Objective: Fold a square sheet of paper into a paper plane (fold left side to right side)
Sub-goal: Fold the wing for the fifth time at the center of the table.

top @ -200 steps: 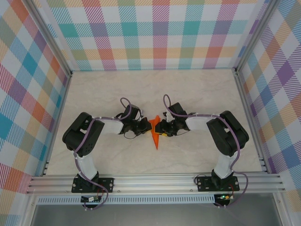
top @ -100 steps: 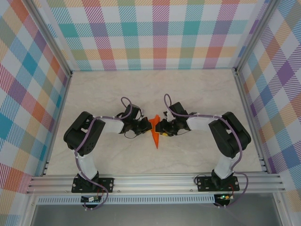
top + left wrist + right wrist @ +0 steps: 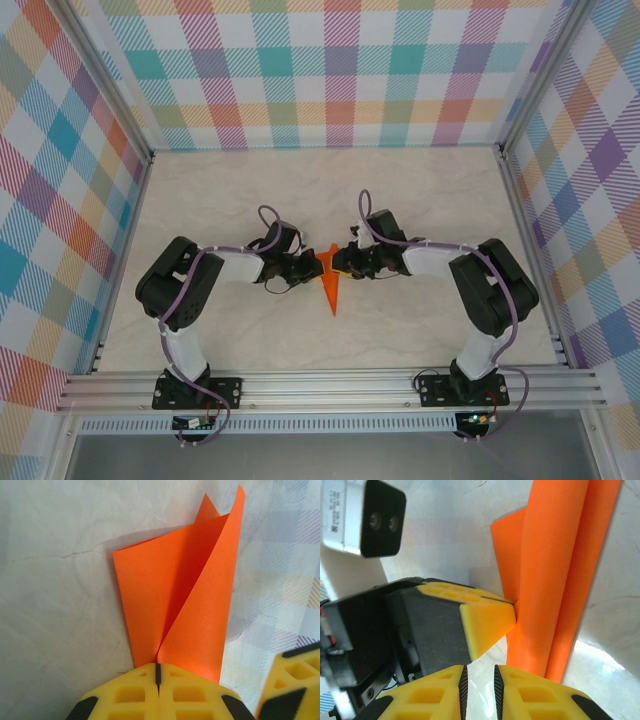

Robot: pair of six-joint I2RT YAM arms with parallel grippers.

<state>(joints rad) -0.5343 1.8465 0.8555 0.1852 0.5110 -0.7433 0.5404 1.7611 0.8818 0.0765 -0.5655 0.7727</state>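
**A:** Where is the paper?

**B:** In the top view, the bright orange folded paper plane (image 3: 329, 281) sits at the middle of the frame on the pale marbled surface (image 3: 420, 200). Its wide end is up between the two tools and its sharp tip points toward the lower edge.

**A:** Who has hold of it?

**B:** The left tool (image 3: 308, 268) comes in from the left of the paper. In the left wrist view that left tool (image 3: 157, 674) is at the bottom centre, its yellow pads pressed flat together and clenched on the left edge of the plane (image 3: 180, 595). From there the paper fans up toward the top of the frame. One layer stands away from the other, so a crease opens between them.

**A:** And the right tool?

**B:** The right tool (image 3: 343, 266) is just right of the paper in the top view. In its own wrist view the right tool (image 3: 479, 675) is at the bottom edge. Its jaws stand a thin slit apart and only pale surface shows in the slit, so it grips nothing.

**A:** Is it near the paper?

**B:** Yes. The plane (image 3: 560, 570) runs down the right half of that frame to the top of the right-hand finger. I cannot tell whether they touch.

**A:** Anything else there?

**B:** One yellow pad (image 3: 487, 620) of the left tool sits at the centre left, against the paper's edge.
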